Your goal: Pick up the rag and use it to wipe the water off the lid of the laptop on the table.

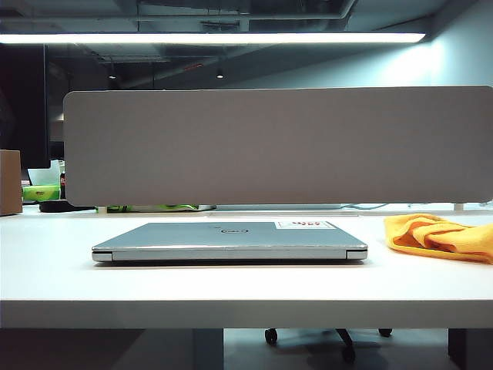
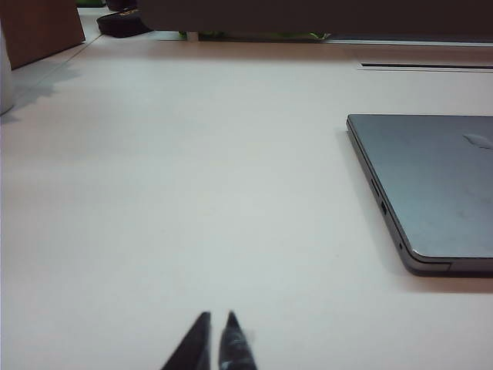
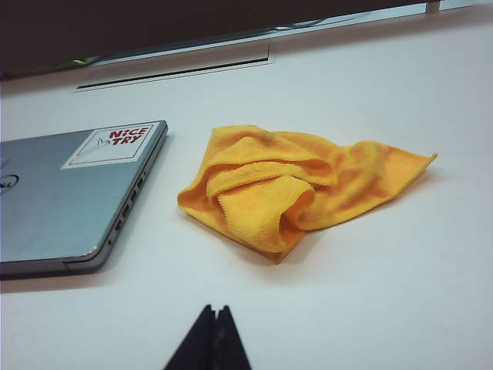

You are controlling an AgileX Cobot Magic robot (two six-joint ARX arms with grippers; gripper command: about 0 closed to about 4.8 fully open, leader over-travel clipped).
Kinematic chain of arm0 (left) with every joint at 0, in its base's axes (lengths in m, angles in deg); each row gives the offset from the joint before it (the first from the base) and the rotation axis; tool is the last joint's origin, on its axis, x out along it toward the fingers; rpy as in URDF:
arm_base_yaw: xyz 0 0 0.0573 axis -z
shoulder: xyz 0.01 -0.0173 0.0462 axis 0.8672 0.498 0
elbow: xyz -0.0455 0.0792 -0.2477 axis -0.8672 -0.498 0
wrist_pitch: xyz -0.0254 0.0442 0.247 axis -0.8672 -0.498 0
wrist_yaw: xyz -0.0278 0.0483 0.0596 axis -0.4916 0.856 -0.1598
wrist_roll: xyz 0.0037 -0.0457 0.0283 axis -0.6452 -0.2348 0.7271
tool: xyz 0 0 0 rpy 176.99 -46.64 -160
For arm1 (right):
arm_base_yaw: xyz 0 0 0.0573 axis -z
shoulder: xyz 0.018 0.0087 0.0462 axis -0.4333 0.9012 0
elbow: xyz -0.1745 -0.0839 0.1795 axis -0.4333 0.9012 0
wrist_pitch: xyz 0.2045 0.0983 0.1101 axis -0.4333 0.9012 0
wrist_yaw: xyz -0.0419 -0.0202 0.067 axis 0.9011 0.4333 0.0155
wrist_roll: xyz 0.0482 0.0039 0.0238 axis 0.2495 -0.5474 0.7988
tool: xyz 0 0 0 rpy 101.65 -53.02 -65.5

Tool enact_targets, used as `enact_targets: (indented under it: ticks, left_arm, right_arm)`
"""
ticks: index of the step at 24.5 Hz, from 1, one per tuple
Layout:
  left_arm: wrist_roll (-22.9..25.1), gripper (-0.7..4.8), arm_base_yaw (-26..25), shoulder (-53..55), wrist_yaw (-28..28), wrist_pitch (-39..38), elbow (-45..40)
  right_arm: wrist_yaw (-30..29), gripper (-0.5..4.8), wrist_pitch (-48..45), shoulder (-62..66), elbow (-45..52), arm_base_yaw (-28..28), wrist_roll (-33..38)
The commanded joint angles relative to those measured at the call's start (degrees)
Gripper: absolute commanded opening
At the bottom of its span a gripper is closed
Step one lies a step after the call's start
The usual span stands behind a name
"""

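The closed silver-grey laptop [image 1: 231, 240] lies flat in the middle of the white table [image 1: 231, 297]. Its lid [image 1: 192, 233] faces up, with a dark oval logo [image 1: 233, 230] and a white sticker [image 3: 108, 145] with red marks. I cannot make out water on the lid. The orange-yellow rag [image 3: 285, 189] lies crumpled on the table just right of the laptop [image 3: 69, 193]. My right gripper [image 3: 215, 310] is shut and empty, hanging short of the rag. My left gripper [image 2: 218, 316] is shut and empty over bare table beside the laptop's left edge [image 2: 431, 185]. Neither gripper shows in the exterior view.
A large grey divider panel [image 1: 277, 146] stands along the table's back edge, behind the laptop. A brown box [image 1: 9, 181] sits at the far left. A narrow cable slot [image 3: 169, 75] runs through the tabletop behind the laptop.
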Motion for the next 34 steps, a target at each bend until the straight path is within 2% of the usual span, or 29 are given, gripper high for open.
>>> enact_targets:
  ticks: [1, 2, 4, 7, 10, 11, 12, 13, 14, 15, 18, 20, 23, 27, 34]
  left_arm:
    - [-7.5, 0.22, 0.0, 0.0, -0.5, 1.4, 1.6]
    - [-10.0, 0.21, 0.0, 0.0, -1.8, 0.8, 2.6]
    - [-12.0, 0.21, 0.0, 0.0, -6.1, 0.5, 4.9]
    - [-11.9, 0.21, 0.0, 0.0, -11.5, 1.7, 8.0]
    - [-12.2, 0.21, 0.0, 1.1, -13.4, 1.6, 12.1]
    - [-12.5, 0.21, 0.0, 3.2, -16.1, 1.6, 14.5]
    - [-12.4, 0.21, 0.1, 6.6, -21.4, 1.7, 16.9]
    - [-12.4, 0.21, 0.1, 9.3, -24.1, 1.9, 18.2]
    - [-12.0, 0.21, 0.1, 14.9, -28.6, 3.3, 20.0]
    - [-11.7, 0.21, 0.1, 17.2, -29.6, 4.0, 20.7]
    - [-8.2, 0.21, 0.1, 24.3, -31.8, 5.5, 22.6]
    - [-7.1, 0.21, 0.1, 28.7, -33.4, 5.4, 23.6]
    - [-7.1, 0.21, 0.1, 32.3, -36.3, 5.9, 24.1]
    - [-7.1, 0.21, 0.0, 34.2, -36.0, 5.9, 24.1]
    - [-7.1, 0.21, 0.1, 34.1, -36.2, 5.3, 24.1]
  right_arm:
    - [0.9, 0.02, 1.6, -0.1, -4.8, 0.0, 7.6]
    - [1.7, -0.01, 5.0, 0.1, -7.9, 0.0, 7.9]
    - [3.4, 0.00, 12.9, 1.3, -14.3, 0.1, 8.4]
    - [2.4, 0.22, 16.7, 5.7, -23.0, 0.0, 6.3]
    - [0.4, 0.23, 18.3, 13.3, -31.9, 0.0, 3.5]
    - [-2.3, 1.05, 20.2, 20.9, -38.3, 0.0, 1.3]
    - [-4.2, 2.79, 23.4, 28.9, -44.2, -0.1, -1.7]
    - [-4.1, 3.66, 25.8, 33.9, -48.0, -0.1, -3.1]
    - [-3.1, 4.22, 28.5, 42.1, -53.4, -0.3, -5.6]
    - [-2.0, 4.43, 28.9, 46.8, -56.1, -0.3, -6.9]
    - [1.7, 4.76, 26.9, 58.2, -61.2, -0.2, -11.6]
    - [1.8, 4.77, 25.2, 65.2, -63.4, -0.1, -14.3]
    - [1.5, 4.79, 24.3, 76.9, -66.8, 0.0, -14.5]
    - [1.5, 4.79, 24.3, 96.0, -72.5, 0.0, -14.4]
    - [3.1, 4.79, 24.5, 106.6, -75.0, -0.1, -14.5]
